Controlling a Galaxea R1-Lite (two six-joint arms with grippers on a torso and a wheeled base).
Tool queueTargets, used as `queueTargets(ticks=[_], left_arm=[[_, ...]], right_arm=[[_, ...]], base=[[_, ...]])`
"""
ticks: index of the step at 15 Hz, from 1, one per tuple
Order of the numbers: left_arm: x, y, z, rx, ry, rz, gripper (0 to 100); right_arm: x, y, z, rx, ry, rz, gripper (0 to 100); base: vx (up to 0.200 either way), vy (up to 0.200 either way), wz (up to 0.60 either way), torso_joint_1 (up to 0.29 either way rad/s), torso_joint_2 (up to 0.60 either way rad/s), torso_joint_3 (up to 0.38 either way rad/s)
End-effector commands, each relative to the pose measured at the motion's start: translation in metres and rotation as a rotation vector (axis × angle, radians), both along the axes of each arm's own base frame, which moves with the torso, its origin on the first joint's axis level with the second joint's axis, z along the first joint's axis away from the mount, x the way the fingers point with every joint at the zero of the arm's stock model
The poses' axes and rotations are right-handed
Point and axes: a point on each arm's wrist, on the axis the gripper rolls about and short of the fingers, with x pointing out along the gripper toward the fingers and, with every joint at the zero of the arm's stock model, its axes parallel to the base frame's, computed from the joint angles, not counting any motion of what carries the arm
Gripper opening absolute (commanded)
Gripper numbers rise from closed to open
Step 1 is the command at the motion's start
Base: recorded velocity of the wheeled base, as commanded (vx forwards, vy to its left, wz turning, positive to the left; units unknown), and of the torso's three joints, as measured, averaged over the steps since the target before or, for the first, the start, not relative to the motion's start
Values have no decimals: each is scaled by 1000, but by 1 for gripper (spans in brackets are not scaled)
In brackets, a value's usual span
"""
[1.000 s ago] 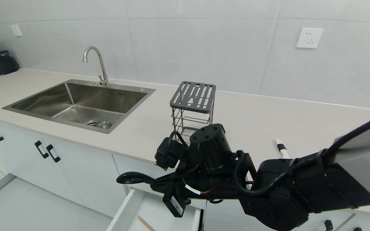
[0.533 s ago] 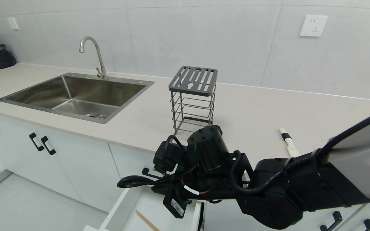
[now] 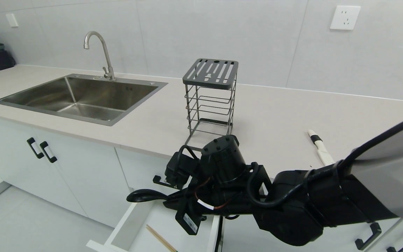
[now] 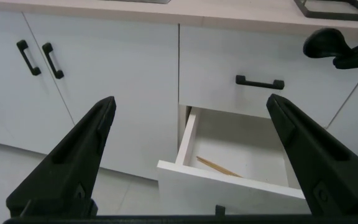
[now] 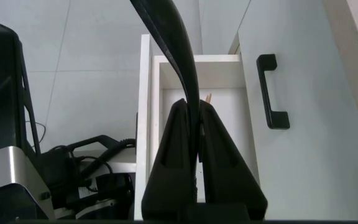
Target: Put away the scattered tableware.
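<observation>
1. Right gripper is clamped tight on the handle of a black spoon. Both fingers press the handle from either side, and the bowl end sticks out beyond them.
2. That spoon hangs in the air above the open drawer, touching nothing but the gripper. In the head view its bowl sits over the drawer's left wall.
3. Inside the drawer two wooden chopsticks lie slantwise on the white floor, nearer the left wall than the right.
4. Left gripper hovers out in front of the drawer, higher than the worktop, with its fingers spread wide and nothing between them.
5. Directly above the drawer is a closed drawer front with a black handle.
6. Above the drawer runs the counter. On it, up and to the right of the drawer, lies a white utensil with a black band; what kind I cannot tell.
7. A wire rack stands upright on the counter behind the drawer.
8. Further left of the drawer, the sink is set into the counter, with its faucet at the back rim.
</observation>
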Motion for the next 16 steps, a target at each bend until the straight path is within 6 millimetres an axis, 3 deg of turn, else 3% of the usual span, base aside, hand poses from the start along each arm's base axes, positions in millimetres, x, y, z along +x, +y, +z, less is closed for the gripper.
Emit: queueTargets(ticks=[1, 16], left_arm=[[0, 0, 0, 0, 1, 0, 100], [0, 0, 0, 0, 1, 0, 100]], right_arm=[[1, 1, -1, 0, 0, 0, 0], [1, 3, -2, -3, 11, -6, 0]], base=[[0, 0, 0, -207, 417, 188], [0, 0, 0, -245, 403, 172]])
